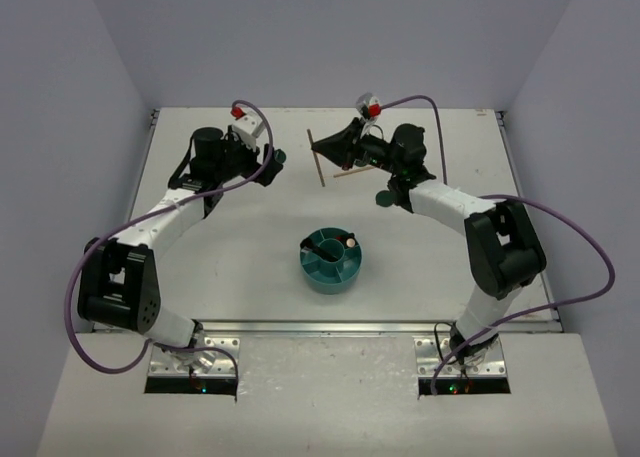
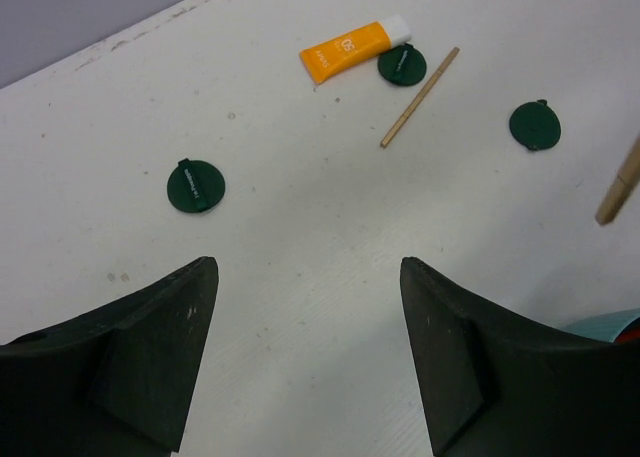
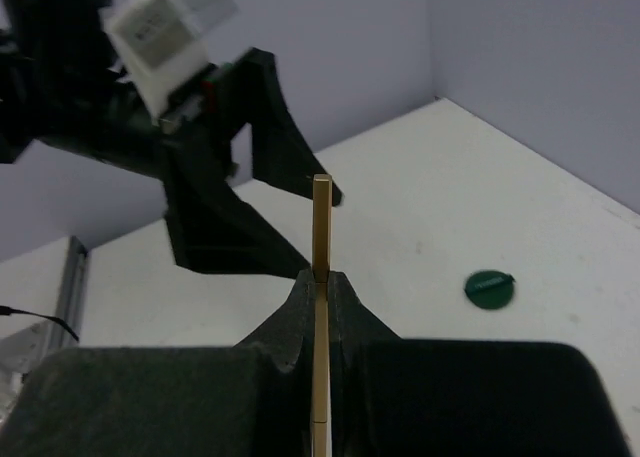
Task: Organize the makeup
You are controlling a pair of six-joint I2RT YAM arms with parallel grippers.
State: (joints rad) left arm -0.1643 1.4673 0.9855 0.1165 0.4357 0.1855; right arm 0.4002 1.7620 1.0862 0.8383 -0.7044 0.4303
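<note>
The right gripper (image 3: 320, 282) is clamped shut on a thin tan wooden stick (image 3: 322, 227). It pinches the stick partway along, so one end pokes up past the fingertips, and it appears to hold it clear of the white table (image 1: 200, 267) near the middle of the far edge. So slim a thing would roll if nudged, which is probably why it is pinched and carried rather than pushed.

The left gripper (image 2: 310, 347) hangs beside it with its jaws spread wide and nothing between them, looking down on the loose makeup. A dark green round compact (image 2: 196, 187) lies nearest. Beyond it are an orange-and-white tube (image 2: 350, 49), a second green compact (image 2: 402, 65) touching the tube's cap, a second tan stick (image 2: 420, 97) just beside that, and a third green compact (image 2: 534, 125) set apart. All lie flat and unsorted towards the far edge.

The teal round divided bowl (image 1: 330, 282) sits mid-table, nearer the near edge, with something dark already in one compartment. The held stick looks bound for it.
</note>
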